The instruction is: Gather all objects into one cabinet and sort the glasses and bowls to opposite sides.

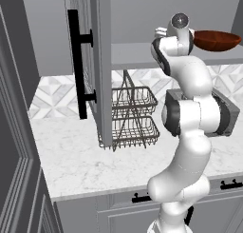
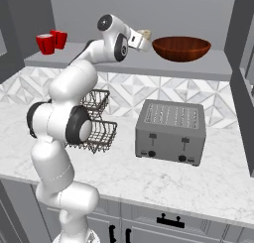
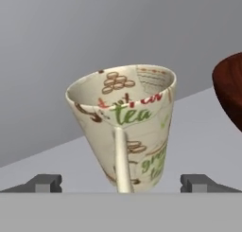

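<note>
hand (image 3: 121, 182): we see it wide open, straddling cream cup (image 3: 125, 127), not gripping
bowl (image 2: 181, 48): on shelf (image 2: 208, 68), 3 o'clock of cup
red cups (image 2: 51, 41): shelf's far left

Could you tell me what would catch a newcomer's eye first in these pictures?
The cream patterned cup stands out first, on the grey shelf between the tips of the open end effector. To its right sits the wide dark bowl. Two red cups stand at the shelf's far left end.
</note>
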